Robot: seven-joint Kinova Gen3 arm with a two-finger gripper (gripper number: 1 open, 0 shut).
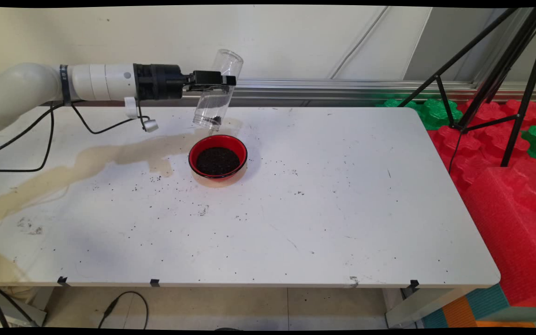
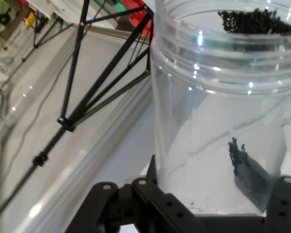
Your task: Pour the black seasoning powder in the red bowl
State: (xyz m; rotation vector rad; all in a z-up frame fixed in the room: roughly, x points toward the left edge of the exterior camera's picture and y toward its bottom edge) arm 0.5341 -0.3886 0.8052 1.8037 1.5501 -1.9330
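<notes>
Black two-finger end effector (image 1: 214, 83) clamped on tilted clear plastic jar (image 1: 216, 90), nearly emptied, above red bowl (image 1: 218, 157) full of dark grains.

Tilted jar (image 1: 215, 90) above bowl (image 1: 218, 157)

I see a clear plastic jar (image 1: 215, 89) gripped around its middle by the black gripper (image 1: 221, 80), held in the air over the far part of the table. It is tipped mouth-down, its base pointing up and to the right. A small clump of black grains sits at its lower mouth; the rest of it looks empty. Just below and slightly nearer stands a red bowl (image 1: 218, 157), upright on the table, filled with the same black grains (image 1: 217, 160). I see jar and bowl apart, not touching.
</notes>
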